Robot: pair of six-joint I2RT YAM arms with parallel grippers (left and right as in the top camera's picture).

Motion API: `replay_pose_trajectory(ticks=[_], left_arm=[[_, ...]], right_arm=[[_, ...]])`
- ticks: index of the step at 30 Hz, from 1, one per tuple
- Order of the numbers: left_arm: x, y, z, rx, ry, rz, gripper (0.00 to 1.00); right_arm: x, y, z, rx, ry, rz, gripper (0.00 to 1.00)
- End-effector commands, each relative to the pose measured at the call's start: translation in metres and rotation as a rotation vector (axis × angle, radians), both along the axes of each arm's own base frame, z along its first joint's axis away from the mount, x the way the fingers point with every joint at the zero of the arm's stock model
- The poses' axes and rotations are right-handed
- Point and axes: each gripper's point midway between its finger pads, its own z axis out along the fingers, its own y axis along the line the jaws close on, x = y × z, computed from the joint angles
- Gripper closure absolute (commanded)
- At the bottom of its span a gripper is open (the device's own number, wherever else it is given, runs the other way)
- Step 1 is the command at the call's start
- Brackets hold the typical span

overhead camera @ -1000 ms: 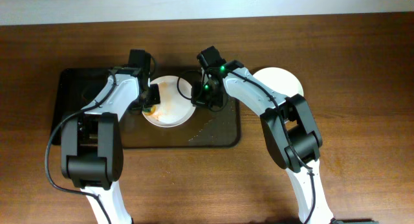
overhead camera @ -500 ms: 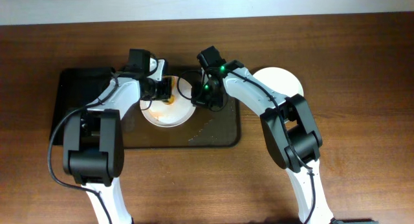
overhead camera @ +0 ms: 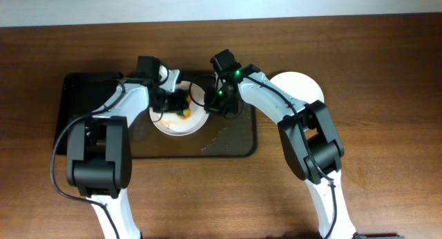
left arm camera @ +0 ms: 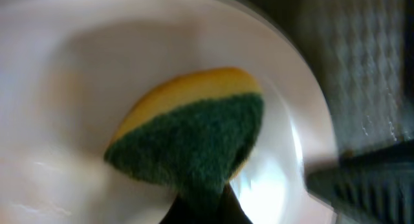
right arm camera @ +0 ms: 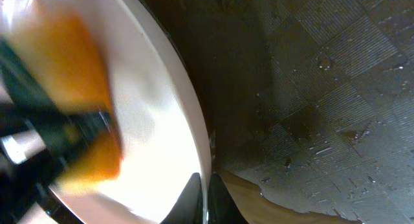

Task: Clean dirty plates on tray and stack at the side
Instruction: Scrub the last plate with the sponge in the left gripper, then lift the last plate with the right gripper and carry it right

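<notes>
Closest to the left wrist camera, the left pincer (left arm camera: pixel 202 208) is clamped on a yellow-and-green scouring sponge (left arm camera: pixel 194 136), which rests on the inner face of the white dirty plate (overhead camera: pixel 181 125). In the right wrist view the right pincer (right arm camera: pixel 206 195) is closed on that plate's right rim, one finger on either side of it. The plate sits on the black tray (overhead camera: pixel 90 104), toward its back right part, with wet streaks on the tray's textured floor beside it, and farther right, off the tray, a clean white plate (overhead camera: pixel 304 87) rests on the wooden bench (overhead camera: pixel 387 142).
</notes>
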Motion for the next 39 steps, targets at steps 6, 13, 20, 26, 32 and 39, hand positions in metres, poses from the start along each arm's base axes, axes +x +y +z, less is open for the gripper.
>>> replay_pose_trajectory(ticks=[6, 13, 20, 26, 32, 39], left_arm=[[-0.076, 0.098, -0.070, 0.443, 0.388, 0.323, 0.99], [-0.090, 0.028, -0.052, 0.057, 0.376, -0.040, 0.99], [-0.009, 0.048, 0.004, 0.003, 0.169, 0.091, 0.99], [0.025, 0.070, 0.133, 0.002, -0.137, 0.154, 0.99], [0.013, 0.076, 0.174, 0.039, -0.209, 0.168, 0.99], [0.007, 0.085, 0.166, 0.095, -0.174, 0.191, 0.99]], right_arm=[[-0.005, 0.001, -0.004, 0.008, 0.014, 0.024, 0.96], [-0.005, 0.001, -0.004, 0.009, 0.014, 0.024, 0.96], [-0.007, 0.004, 0.000, 0.032, 0.013, 0.048, 0.96], [-0.009, 0.000, 0.037, 0.025, -0.070, 0.110, 0.96], [-0.031, -0.024, 0.085, -0.204, -0.185, 0.133, 0.96], [-0.041, -0.056, 0.149, -0.333, -0.334, 0.089, 0.96]])
